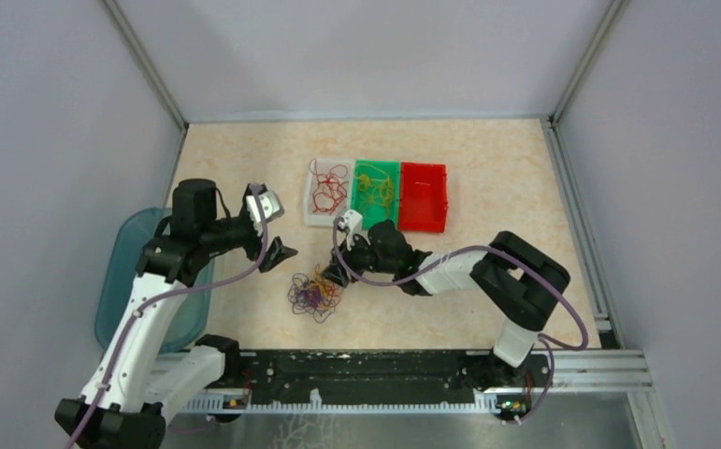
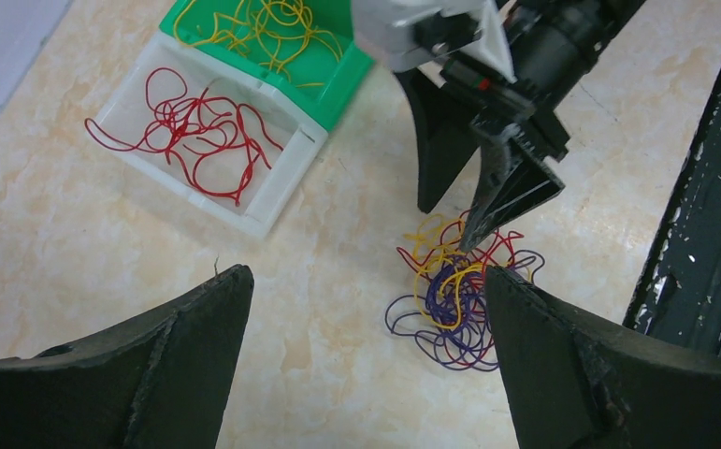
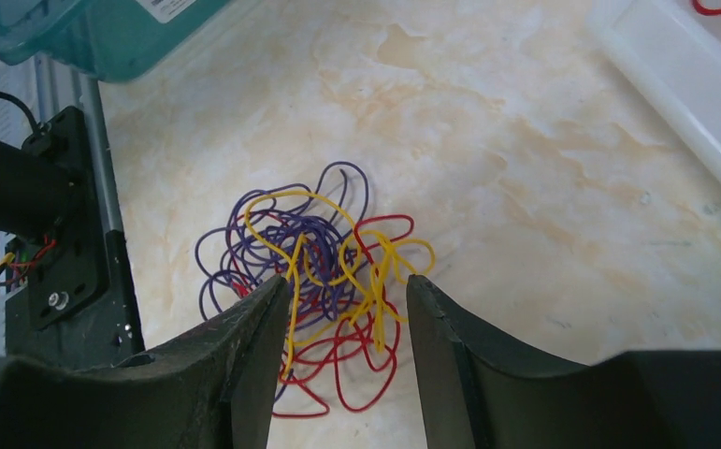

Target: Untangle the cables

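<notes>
The cables are a loose tangle of thin red, yellow and dark purple wires (image 1: 314, 295) lying on the beige table. My right gripper (image 1: 338, 271) is low over the tangle's upper right edge. In the right wrist view its fingers (image 3: 272, 299) are open and straddle yellow and red strands of the tangle (image 3: 319, 253), with the gripper's middle (image 3: 347, 285) over them. My left gripper (image 1: 280, 230) hovers up and left of the tangle, wide open and empty (image 2: 366, 281). The tangle (image 2: 454, 299) lies by its right finger, and the right gripper's tip (image 2: 473, 234) is still just above the tangle.
Three bins stand behind the tangle: a clear one (image 1: 317, 217) with red wires, a green one (image 1: 377, 166) with yellow wires, and a red one (image 1: 424, 198). A teal tub (image 1: 118, 281) sits at the left. A black rail (image 1: 356, 369) runs along the near edge.
</notes>
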Robot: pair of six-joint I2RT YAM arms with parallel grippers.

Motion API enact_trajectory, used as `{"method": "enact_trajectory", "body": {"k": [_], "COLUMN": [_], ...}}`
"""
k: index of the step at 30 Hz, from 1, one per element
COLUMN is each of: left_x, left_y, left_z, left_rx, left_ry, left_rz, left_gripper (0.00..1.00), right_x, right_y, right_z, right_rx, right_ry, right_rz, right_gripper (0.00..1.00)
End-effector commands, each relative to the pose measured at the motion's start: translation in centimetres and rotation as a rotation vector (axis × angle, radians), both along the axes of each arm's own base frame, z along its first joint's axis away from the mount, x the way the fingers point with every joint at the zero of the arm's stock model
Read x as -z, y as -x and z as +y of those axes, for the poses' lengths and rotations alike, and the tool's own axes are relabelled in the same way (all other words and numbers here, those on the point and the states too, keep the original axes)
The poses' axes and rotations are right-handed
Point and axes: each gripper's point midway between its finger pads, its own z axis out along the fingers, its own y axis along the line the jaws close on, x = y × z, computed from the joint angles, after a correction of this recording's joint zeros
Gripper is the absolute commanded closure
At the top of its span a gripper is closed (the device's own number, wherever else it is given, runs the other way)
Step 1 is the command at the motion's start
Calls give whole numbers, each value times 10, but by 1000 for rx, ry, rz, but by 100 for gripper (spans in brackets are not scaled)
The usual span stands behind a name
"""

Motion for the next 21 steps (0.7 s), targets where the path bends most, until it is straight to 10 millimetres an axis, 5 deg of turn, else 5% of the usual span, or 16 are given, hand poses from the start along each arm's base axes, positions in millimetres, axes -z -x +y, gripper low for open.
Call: {"method": "enact_trajectory", "body": {"k": [1, 15, 21], "left_x": [1, -6, -6], "left_y": [15, 25, 26], "left_z": [-2, -7, -7], "left_rx": [53, 90, 92], "left_ry": [10, 43, 43], "left_rz": [-7, -18, -19], "left_gripper": [2, 4, 4], "right_x": [-19, 6, -34], "right_y": [-1, -5, -14], "right_z": [32, 21, 23], "right_rx": [-132, -151, -115], "right_ry": [-59, 67, -22], "right_rz": [-37, -68, -146], "right_gripper": [50, 57, 99]}}
